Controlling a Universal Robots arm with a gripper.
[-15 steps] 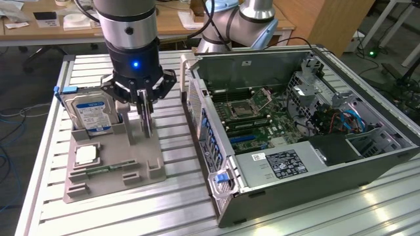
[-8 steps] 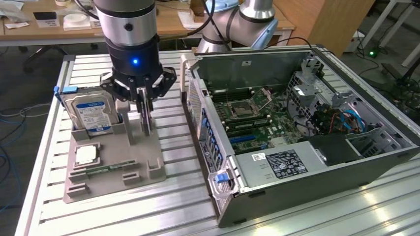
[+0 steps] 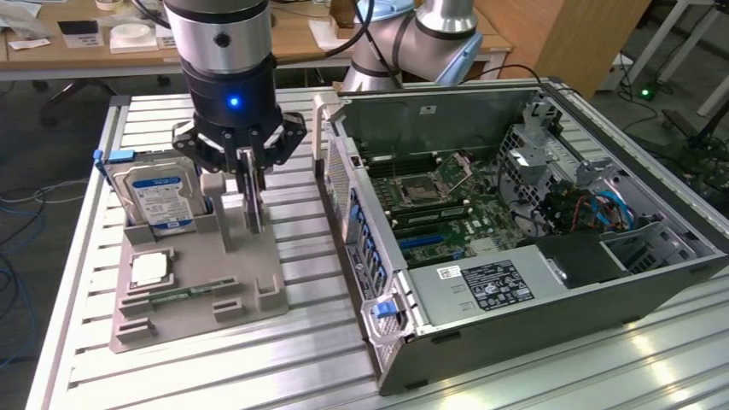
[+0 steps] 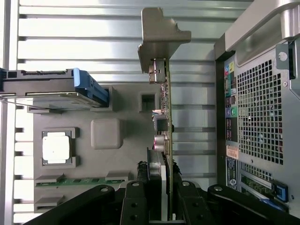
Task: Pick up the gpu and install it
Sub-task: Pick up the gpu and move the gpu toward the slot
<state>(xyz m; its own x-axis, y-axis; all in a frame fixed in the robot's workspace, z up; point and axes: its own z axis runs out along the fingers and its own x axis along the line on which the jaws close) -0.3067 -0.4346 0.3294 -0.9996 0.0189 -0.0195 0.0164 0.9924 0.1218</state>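
The gpu [image 3: 255, 215] is held on edge above the grey holder tray [image 3: 228, 282] on the exterior view's left, looking like a thin dark slab. In the wrist view the gpu [image 4: 167, 117] runs edge-on, with its silver end bracket [image 4: 161, 37] at the far end. My gripper [image 3: 248, 195] hangs straight down over it, with a dark finger on either side of the card. The gripper [image 4: 161, 168] is shut on the gpu, the pads against both faces. The card's lower edge is clear of the tray's slot.
The open computer case [image 3: 638, 282] lies at the exterior view's right, its motherboard [image 3: 445, 205] exposed. The case's rear grille [image 4: 262, 117] is close beside the card. A blue-labelled hard drive [image 3: 160, 192], a processor [image 3: 150, 269] and a green memory stick [image 3: 171, 296] sit in the tray.
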